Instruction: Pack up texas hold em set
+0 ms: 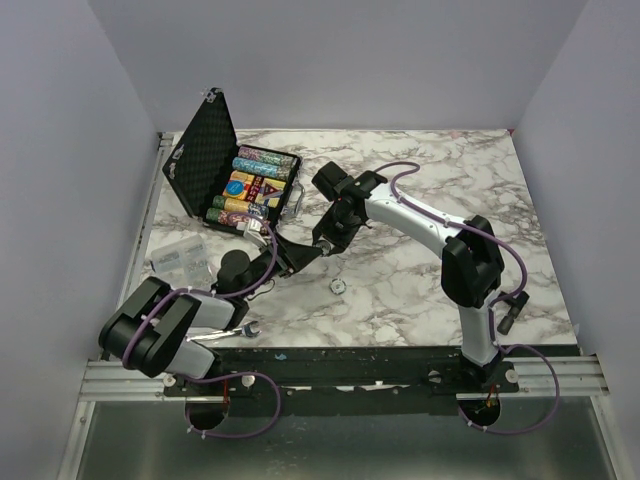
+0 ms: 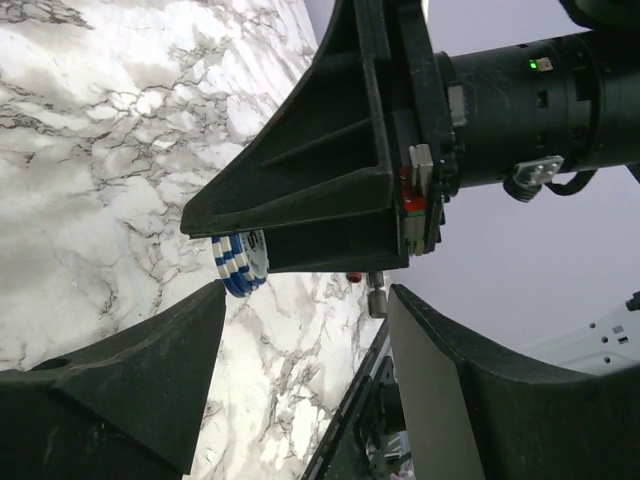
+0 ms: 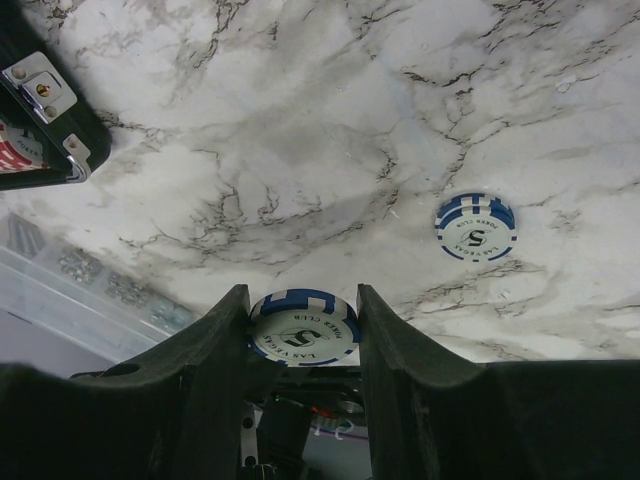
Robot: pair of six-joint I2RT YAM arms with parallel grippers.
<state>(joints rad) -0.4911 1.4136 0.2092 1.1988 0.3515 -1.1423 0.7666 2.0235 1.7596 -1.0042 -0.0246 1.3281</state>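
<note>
The black case (image 1: 205,160) stands open at the back left, with rows of multicoloured chips (image 1: 262,160) and a yellow-blue card box (image 1: 240,184) inside. My right gripper (image 1: 325,243) hangs in front of it, shut on a small stack of blue-and-white chips well above the table. That stack's striped edge (image 2: 240,262) shows in the left wrist view under the right gripper's finger. My left gripper (image 2: 307,300) is open right beside it, holding nothing. A second small stack of blue-and-white chips (image 1: 338,286) lies flat on the marble (image 3: 475,227).
A clear plastic box (image 1: 182,260) of small parts lies at the left edge. A silver wrench (image 1: 232,333) rests near the front edge by the left arm's base. One latch corner of the case (image 3: 40,120) shows in the right wrist view.
</note>
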